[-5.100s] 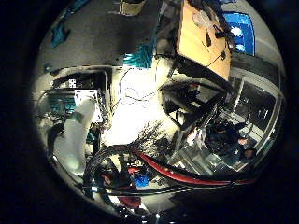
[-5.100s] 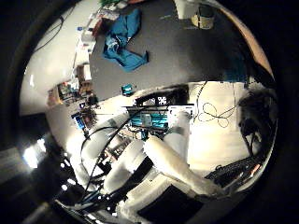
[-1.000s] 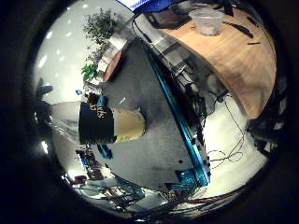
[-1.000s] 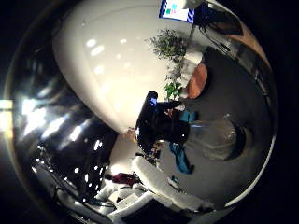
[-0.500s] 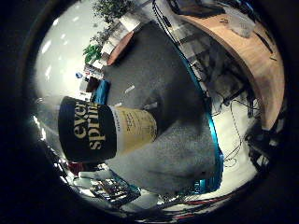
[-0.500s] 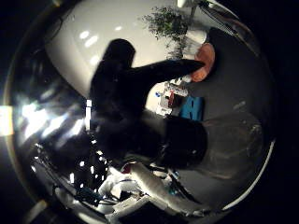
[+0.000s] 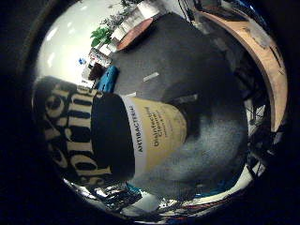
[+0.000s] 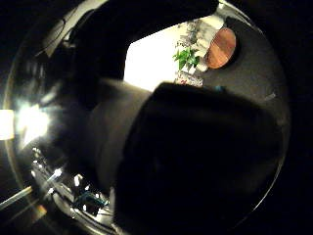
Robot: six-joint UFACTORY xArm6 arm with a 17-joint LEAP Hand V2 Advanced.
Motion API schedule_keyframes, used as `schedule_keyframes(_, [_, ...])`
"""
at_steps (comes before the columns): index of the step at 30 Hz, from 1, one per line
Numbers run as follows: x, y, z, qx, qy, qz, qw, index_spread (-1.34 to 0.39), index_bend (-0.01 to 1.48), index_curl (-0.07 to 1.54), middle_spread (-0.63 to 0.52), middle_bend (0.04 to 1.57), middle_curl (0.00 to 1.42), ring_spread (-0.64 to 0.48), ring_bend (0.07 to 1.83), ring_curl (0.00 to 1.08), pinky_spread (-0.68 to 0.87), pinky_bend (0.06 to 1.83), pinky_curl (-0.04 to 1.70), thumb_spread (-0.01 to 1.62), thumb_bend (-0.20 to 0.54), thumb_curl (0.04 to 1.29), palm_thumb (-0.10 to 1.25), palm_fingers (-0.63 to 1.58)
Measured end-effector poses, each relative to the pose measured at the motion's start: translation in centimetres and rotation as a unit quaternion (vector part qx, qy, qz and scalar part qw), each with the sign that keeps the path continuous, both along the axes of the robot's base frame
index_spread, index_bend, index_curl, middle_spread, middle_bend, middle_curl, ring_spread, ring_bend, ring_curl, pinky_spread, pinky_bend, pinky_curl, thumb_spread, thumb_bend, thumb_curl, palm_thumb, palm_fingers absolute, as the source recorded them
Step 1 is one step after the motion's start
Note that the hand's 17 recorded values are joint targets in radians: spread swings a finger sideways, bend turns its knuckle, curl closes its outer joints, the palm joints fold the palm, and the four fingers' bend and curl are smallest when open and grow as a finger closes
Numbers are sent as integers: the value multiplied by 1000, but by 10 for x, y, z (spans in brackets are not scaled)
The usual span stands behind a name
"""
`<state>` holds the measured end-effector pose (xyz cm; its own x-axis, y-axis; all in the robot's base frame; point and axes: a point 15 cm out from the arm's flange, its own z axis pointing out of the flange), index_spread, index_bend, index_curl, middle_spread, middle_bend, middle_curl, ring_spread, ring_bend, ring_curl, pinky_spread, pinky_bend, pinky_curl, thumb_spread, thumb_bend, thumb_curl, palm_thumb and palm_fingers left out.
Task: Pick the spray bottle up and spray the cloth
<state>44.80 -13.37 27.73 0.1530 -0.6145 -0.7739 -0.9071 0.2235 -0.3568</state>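
Note:
The spray bottle (image 7: 140, 136) stands upright on the grey tabletop (image 7: 187, 65), very close to my palm. It has a black label band above a pale yellow lower body. In the thumb side view its dark upper body and trigger head (image 8: 195, 161) fill most of the picture. A teal cloth (image 7: 107, 78) lies on the tabletop beyond the bottle, apart from it. No part of my hand shows in either view.
A curved wooden desk (image 7: 276, 79) runs along the far side of the grey table. A round wooden table (image 8: 221, 47) and a green plant (image 7: 101, 33) stand past the table's far end, with small clutter beside them.
The bottle has grown from a small object to filling both views, so my palm has closed in on it. The bottle and cloth rest where they were.

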Motion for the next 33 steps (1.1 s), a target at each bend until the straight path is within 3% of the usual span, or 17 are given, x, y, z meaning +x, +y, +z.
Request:
schedule_keyframes(5, [-7, 19, -12, 1, 0, 8, 1000, -216, 168, 273, 78, 265, 349, 105, 396, 279, 313, 388, 283, 1022, -1, 327, 621, 328])
schedule_keyframes(9, [-10, 25, -18, -1, -2, 9, 1000, -240, 182, 291, -22, 381, 393, -18, 596, 327, 147, 363, 256, 1069, -5, 377, 742, 598])
schedule_keyframes(11, [-8, 28, -19, 7, -9, 5, 1000, -290, 185, 300, -101, 479, 437, -105, 746, 368, -47, 508, 269, 1067, -7, 410, 810, 961])
schedule_keyframes(14, [-6, 32, -17, 18, -26, 2, 1000, -347, 266, 375, -167, 608, 517, -172, 888, 446, -283, 731, 354, 1002, -14, 455, 874, 1244])
schedule_keyframes(17, [-7, 35, -16, 16, -39, 9, 999, -377, 459, 494, -189, 810, 608, -196, 987, 499, -375, 882, 434, 955, -14, 496, 913, 1288])
schedule_keyframes(22, [-6, 37, -12, 23, -48, 7, 999, -381, 743, 702, -191, 1041, 717, -212, 1197, 586, -334, 1113, 592, 944, -17, 545, 936, 1181])
schedule_keyframes(33, [-6, 29, 5, 38, -77, -28, 996, -303, 1078, 909, -174, 1286, 836, -229, 1384, 716, -224, 1235, 940, 991, -16, 611, 995, 1060])
